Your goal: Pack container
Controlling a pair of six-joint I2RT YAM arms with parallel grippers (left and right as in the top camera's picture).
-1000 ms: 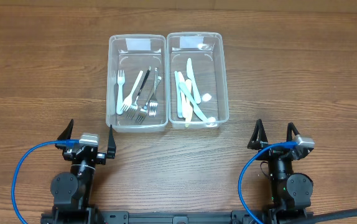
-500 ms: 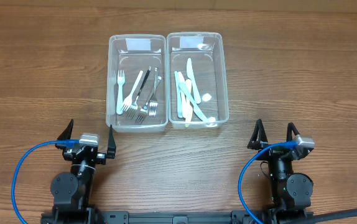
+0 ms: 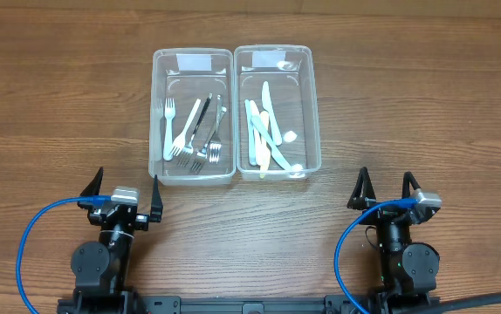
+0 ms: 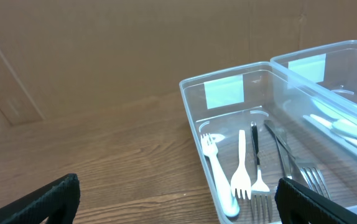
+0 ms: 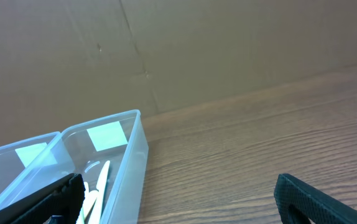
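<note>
I had a wide, dark wood-grain table (image 3: 58,96) in front of me. Through both wrist cameras a plain brown cardboard wall (image 4: 104,50) closed off the far side. Compared with the overhead shots from the previous second, nothing had changed: neither arm had moved and the cutlery lay as before.

Two clear plastic tubs sat side by side and touching, toward the far middle of the table. The left container (image 3: 154,113) held a loose pile of forks (image 3: 194,135), some white and some metal. The right container (image 3: 316,113) held pale blue and cream utensils (image 3: 264,131). A light label (image 3: 194,63) showed at the far end of the left one.

The left gripper (image 3: 127,187) was parked at the near edge with its fingers spread wide and nothing between them. The left container's near corner lay just beyond it, to its right. The right gripper (image 3: 385,183) was also spread and empty, with the right container off to its far left and clearly apart from it. A blue cable (image 3: 30,235) looped from each wrist.
</note>
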